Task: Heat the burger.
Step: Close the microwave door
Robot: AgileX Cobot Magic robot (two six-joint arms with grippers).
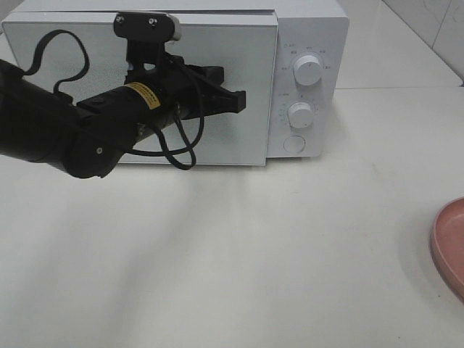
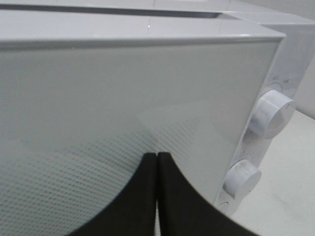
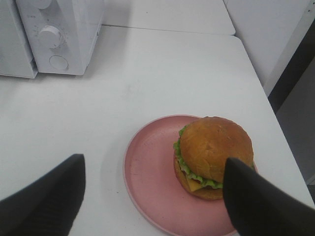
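Observation:
The burger [image 3: 212, 155], golden-brown bun with green lettuce, sits on a pink plate [image 3: 152, 182] in the right wrist view; in the exterior view only the plate's edge [image 1: 448, 243] shows at the far right and the burger is out of view. My right gripper [image 3: 152, 196] is open and hovers above and short of the plate. My left gripper [image 1: 235, 100] is shut and empty, its black fingertips [image 2: 156, 162] close to the slightly ajar glass door [image 1: 239, 51] of the white microwave [image 1: 308, 29], near the door's right edge.
The microwave has two round knobs [image 1: 308, 71] [image 1: 299, 114] and a round button [image 1: 293, 143] on its right panel. The white table [image 1: 254, 246] spreads in front. The table's far edge and a wall show in the right wrist view [image 3: 275, 54].

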